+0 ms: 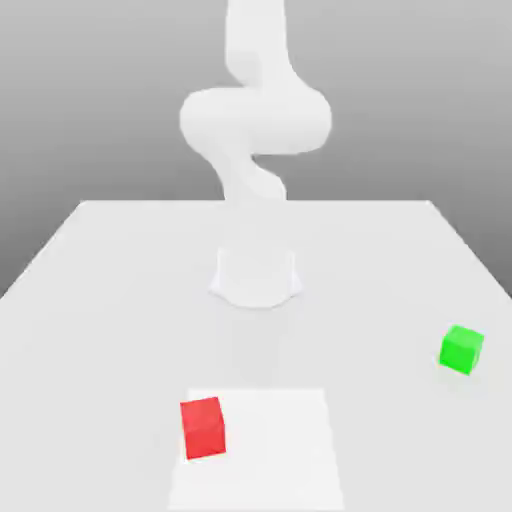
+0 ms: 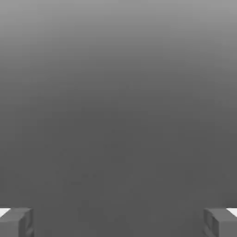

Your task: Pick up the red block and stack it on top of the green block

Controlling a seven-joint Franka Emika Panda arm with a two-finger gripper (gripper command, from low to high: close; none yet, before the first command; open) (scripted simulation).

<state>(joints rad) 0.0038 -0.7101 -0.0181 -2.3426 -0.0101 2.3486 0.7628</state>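
Observation:
The red block (image 1: pixel 203 428) is a small matte cube resting on the white table, near the front and a little toward the exterior view's left. The green block (image 1: pixel 461 349), a cube of about the same size, sits apart from it at the exterior view's right, somewhat farther back. Nothing lies on either block. In the hand view my gripper (image 2: pixel 118 222) is open, its two grey fingertips (image 2: pixel 16 222) spread wide apart with nothing between them and plain grey background beyond.
The arm's white base (image 1: pixel 256 275) stands mid-table behind the blocks, and the arm (image 1: pixel 255 120) rises from it and bends upward. A brighter rectangular patch (image 1: pixel 275 450) marks the table (image 1: pixel 100 300) beside the red block.

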